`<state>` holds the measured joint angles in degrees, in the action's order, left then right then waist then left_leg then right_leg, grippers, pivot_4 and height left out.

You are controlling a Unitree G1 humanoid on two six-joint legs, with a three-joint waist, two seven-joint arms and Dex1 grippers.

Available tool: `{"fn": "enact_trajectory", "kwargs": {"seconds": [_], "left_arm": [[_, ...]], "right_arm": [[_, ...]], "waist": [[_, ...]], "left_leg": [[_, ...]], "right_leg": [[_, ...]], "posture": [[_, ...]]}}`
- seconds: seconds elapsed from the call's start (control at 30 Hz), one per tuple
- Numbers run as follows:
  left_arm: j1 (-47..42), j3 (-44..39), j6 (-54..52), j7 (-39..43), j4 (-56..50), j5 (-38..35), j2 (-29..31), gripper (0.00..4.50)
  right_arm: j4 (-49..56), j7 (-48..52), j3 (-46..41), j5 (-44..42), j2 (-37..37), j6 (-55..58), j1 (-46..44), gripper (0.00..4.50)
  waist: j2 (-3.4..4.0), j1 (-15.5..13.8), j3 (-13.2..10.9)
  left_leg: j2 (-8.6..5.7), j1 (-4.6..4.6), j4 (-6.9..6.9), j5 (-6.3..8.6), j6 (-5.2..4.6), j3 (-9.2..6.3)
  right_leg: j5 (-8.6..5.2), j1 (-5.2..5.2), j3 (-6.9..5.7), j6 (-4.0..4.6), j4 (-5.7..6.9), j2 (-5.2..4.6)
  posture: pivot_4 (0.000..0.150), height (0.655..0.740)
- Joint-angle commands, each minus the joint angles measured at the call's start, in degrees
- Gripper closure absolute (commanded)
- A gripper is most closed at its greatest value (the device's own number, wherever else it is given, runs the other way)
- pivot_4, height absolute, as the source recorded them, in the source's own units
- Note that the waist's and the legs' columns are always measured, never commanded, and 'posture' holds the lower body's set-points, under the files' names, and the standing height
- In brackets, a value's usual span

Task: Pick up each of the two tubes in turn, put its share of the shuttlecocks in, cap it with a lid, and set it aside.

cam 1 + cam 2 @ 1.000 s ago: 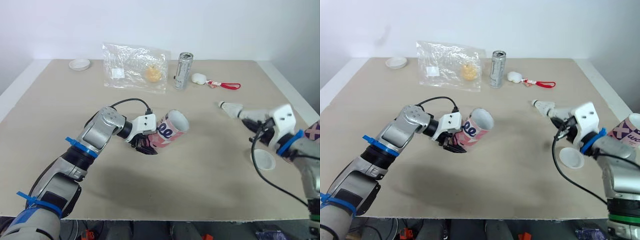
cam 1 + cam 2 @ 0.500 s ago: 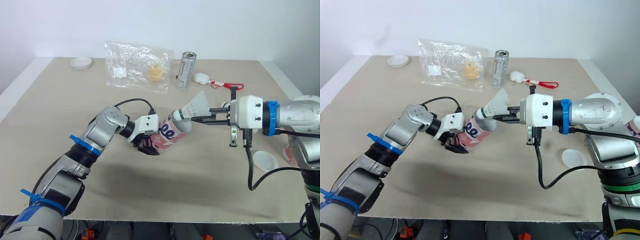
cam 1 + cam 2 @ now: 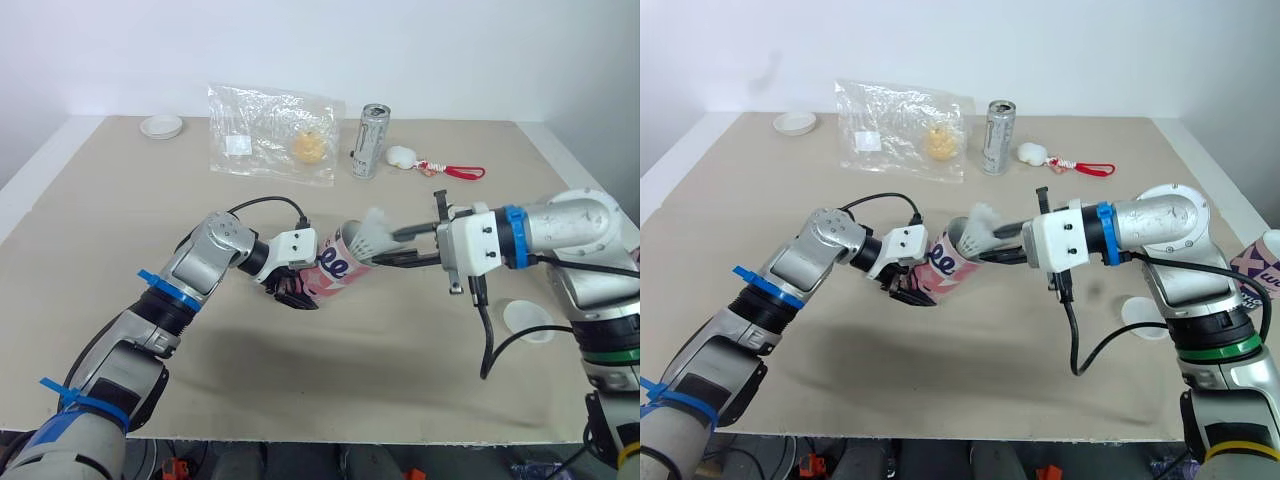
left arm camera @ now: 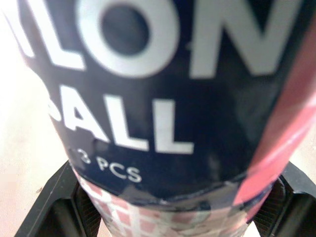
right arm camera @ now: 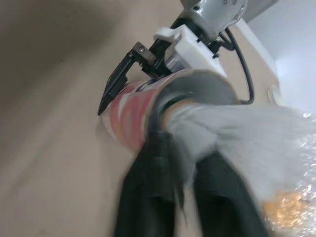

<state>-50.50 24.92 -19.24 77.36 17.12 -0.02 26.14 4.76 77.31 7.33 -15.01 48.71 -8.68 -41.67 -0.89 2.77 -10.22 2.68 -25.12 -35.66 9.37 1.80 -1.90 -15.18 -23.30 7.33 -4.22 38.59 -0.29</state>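
My left gripper (image 3: pixel 297 293) is shut on the lower end of a pink tube (image 3: pixel 335 266), holding it tilted with its mouth toward the right. Up close in the left wrist view the tube's label (image 4: pixel 158 98) is dark blue with white letters. A white shuttlecock (image 3: pixel 368 240) sits in the tube's mouth, feathers sticking out. My right gripper (image 3: pixel 392 248) reaches in from the right, its fingers spread apart on either side of the feathers. A second pink tube (image 3: pixel 1262 262) stands at the right table edge. One white lid (image 3: pixel 528 320) lies below my right arm.
At the back of the table lie a clear plastic bag (image 3: pixel 270 135), a silver can (image 3: pixel 370 140), a white object with a red strap (image 3: pixel 400 156) and another white lid (image 3: pixel 161 126). My right arm's cable (image 3: pixel 490 340) hangs over the table.
The shuttlecock has gone from above the tube's mouth down into it. My right gripper's fingers have spread apart and the arm has moved left. The left arm holds still.
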Motion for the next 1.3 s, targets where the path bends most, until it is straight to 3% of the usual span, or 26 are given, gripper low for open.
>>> {"fn": "enact_trajectory", "kwargs": {"seconds": [0.03, 0.13, 0.17, 0.27, 0.4, 0.57, 0.73, 1.0, 1.3], "left_arm": [[0.08, -0.73, -0.76, -0.37, -2.15, -0.01, 0.86, 1.16], [0.45, -0.69, -1.11, -0.45, -2.69, 0.04, 1.07, 1.16], [0.54, -0.73, -1.37, -0.47, -2.84, -0.04, 1.13, 1.16], [0.69, -0.71, -1.46, -0.61, -2.76, -0.02, 1.38, 1.16], [0.67, -0.53, -1.42, -0.76, -2.68, -0.05, 1.25, 1.16], [0.41, 0.05, -0.48, -0.76, -1.82, 0.45, 1.10, 1.16], [-0.17, -0.07, -0.42, -0.84, -1.74, 0.45, 0.91, 1.16], [0.03, -0.12, -0.45, -1.00, -2.19, 0.49, 0.97, 1.16], [0.39, -0.30, -0.90, -1.29, -2.74, 0.37, 1.07, 1.16]], "right_arm": [[0.24, 0.04, -2.78, -2.71, 0.39, 1.92, -1.05, 1.53], [0.85, -2.35, -5.86, -6.71, 0.13, 7.82, -0.14, 0.10], [0.60, -4.04, -7.37, -8.05, 0.30, 11.28, 0.39, 0.04], [-1.09, -8.62, -10.86, -9.27, 0.89, 18.08, 2.68, 0.04], [-6.28, -24.20, -18.93, -10.14, -3.49, 27.84, 8.67, 0.04], [-8.77, -42.86, -22.71, -4.34, -10.49, 30.92, 13.81, 0.04], [-8.88, -53.55, -24.65, -2.32, -15.81, 32.16, 16.04, 0.04], [-14.19, -55.15, -24.08, -2.78, -17.47, 33.83, 13.42, 0.04], [-28.93, -52.64, -21.48, -0.31, -17.74, 29.48, 6.14, 0.04]], "waist": [[0.00, 0.00, 0.00], [0.00, 0.00, 0.00], [0.00, -0.01, 0.00], [0.00, -0.01, 0.00], [-0.15, -0.02, 0.07], [-0.11, 0.07, 0.06], [-0.07, 0.04, 0.06], [-0.07, 0.07, 0.06], [-0.08, 0.18, 0.06]], "left_leg": [[0.00, 0.00, 0.00, 0.00, 0.00, 0.00], [0.00, -0.01, 0.01, 0.00, 0.00, 0.00], [0.00, -0.01, 0.02, 0.00, 0.00, -0.01], [-0.01, 0.00, 0.00, 0.00, 0.00, -0.02], [0.00, 0.01, -0.06, 0.00, 0.00, -0.04], [-0.04, 0.04, -0.11, -0.01, -0.01, -0.01], [-0.03, 0.06, -0.12, -0.02, -0.02, -0.02], [-0.03, 0.06, -0.14, -0.02, -0.02, -0.01], [-0.03, 0.07, -0.13, -0.02, -0.02, 0.01]], "right_leg": [[0.01, 0.00, 0.00, 0.02, 0.00, 0.00], [0.04, 0.01, 0.01, 0.11, 0.00, -0.01], [0.05, 0.01, 0.00, 0.15, 0.01, 0.00], [0.15, 0.00, 0.00, 0.31, 0.05, 0.00], [0.13, 0.01, -0.02, 0.31, 0.12, 0.00], [0.12, -0.02, 0.02, 0.30, 0.28, 0.00], [-0.04, -0.04, 0.04, 0.05, 0.39, 0.04], [-0.04, -0.03, 0.04, 0.02, 0.38, 0.04], [-0.05, -0.03, 0.06, 0.03, 0.38, 0.04]], "posture": [[0.150, 0.7400], [0.150, 0.7400], [0.150, 0.7400], [0.150, 0.7400], [0.150, 0.7400], [0.150, 0.7400], [0.150, 0.7400], [0.150, 0.7400], [0.150, 0.7400]]}}
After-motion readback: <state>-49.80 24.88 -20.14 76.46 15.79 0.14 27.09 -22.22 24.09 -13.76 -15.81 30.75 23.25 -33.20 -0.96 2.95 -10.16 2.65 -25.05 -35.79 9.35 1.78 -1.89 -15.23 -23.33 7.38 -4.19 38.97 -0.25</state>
